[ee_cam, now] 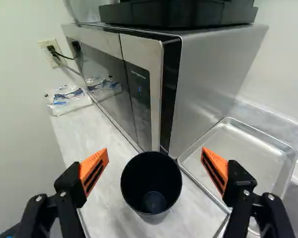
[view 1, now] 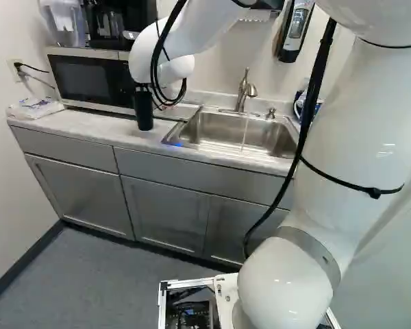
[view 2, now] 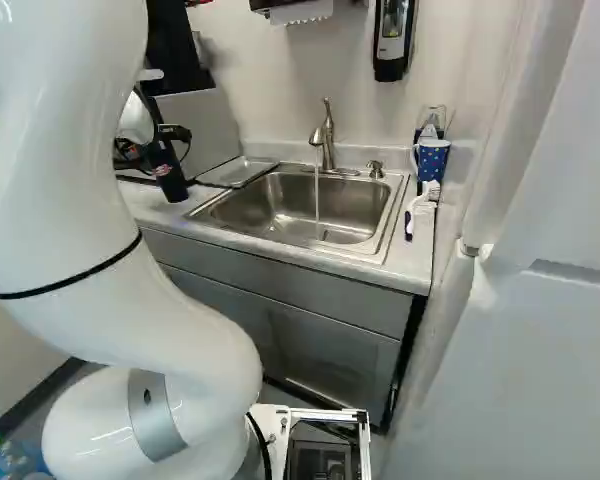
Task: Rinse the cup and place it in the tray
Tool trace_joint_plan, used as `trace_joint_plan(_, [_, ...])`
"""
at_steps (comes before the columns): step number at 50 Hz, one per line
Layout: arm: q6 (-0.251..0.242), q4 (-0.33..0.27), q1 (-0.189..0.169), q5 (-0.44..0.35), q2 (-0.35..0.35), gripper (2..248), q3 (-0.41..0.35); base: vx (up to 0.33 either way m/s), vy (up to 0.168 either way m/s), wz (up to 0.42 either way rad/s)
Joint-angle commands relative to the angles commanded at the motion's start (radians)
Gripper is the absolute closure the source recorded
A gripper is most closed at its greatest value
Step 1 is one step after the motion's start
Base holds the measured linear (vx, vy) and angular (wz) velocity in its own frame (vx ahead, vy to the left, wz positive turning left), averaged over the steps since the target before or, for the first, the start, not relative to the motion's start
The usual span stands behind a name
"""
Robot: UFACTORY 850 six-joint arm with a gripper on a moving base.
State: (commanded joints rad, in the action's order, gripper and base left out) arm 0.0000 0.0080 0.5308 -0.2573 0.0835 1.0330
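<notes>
Nearest the camera, your white arm [view 2: 160, 330] fills much of both base views, reaching over toward the left part of the counter [view 1: 75, 123]. Your gripper [view 2: 172, 132] is spread wide — its orange pads [ee_cam: 94, 170] stand apart, with the black cup [ee_cam: 151, 183] between them and a gap on each side, so you have nothing pinched. The cup stands upright on the counter, mouth up, just beside the near right corner of the microwave [view 1: 92, 81]. To its right lies the shallow metal tray [ee_cam: 238, 153], between the microwave and the sink [view 2: 300, 205]; the cup is outside it. Water runs from the faucet [view 2: 325, 140] at the sink's far edge down into the basin. On the far right you have a blue spotted mug [view 2: 432, 162] and, nearer, a white brush [view 2: 421, 203] — both right of the sink. A clear plastic packet [ee_cam: 68, 99] lies at the counter's left end.
</notes>
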Motion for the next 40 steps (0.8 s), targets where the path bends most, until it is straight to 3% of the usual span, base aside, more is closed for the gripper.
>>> trace_joint_plan(40, [0.000, 0.000, 0.008, -0.157, 0.029, 3, -0.056, 0.000, 0.000, 0.000])
